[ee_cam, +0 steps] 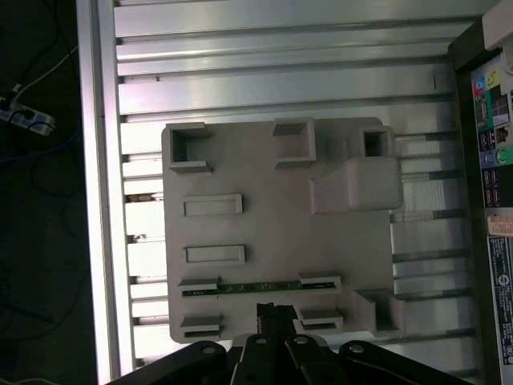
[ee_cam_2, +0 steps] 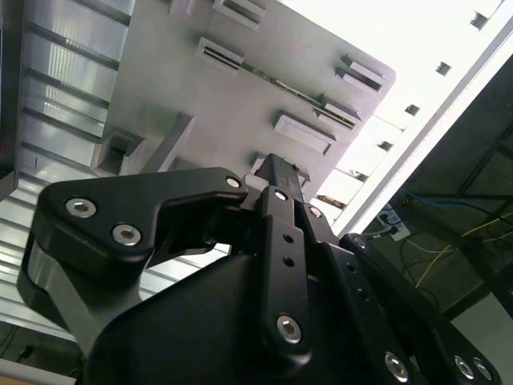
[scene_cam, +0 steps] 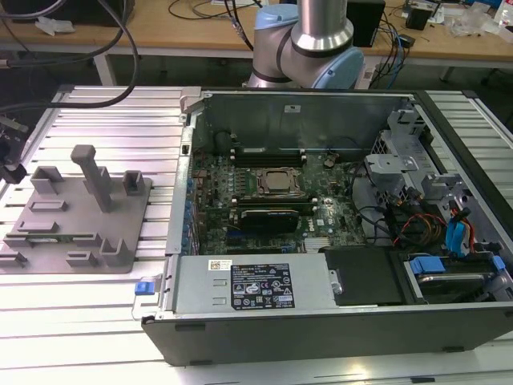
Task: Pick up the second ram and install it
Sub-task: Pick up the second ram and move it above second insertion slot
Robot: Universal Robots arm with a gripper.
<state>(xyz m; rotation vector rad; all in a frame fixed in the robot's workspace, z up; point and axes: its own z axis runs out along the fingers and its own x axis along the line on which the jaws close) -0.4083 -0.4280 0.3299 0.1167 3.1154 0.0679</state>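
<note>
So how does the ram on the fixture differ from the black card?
The ram is thin and green; the black card is thicker. The ram stands on edge in the grey fixture; the black card sits inside the case. Both are long, narrow.

I see bright light glaring white off the slotted table (ee_cam_2: 437,72) beyond the gripper (ee_cam_2: 280,172); the computer case (scene_cam: 321,200) sits dim inside.
</note>
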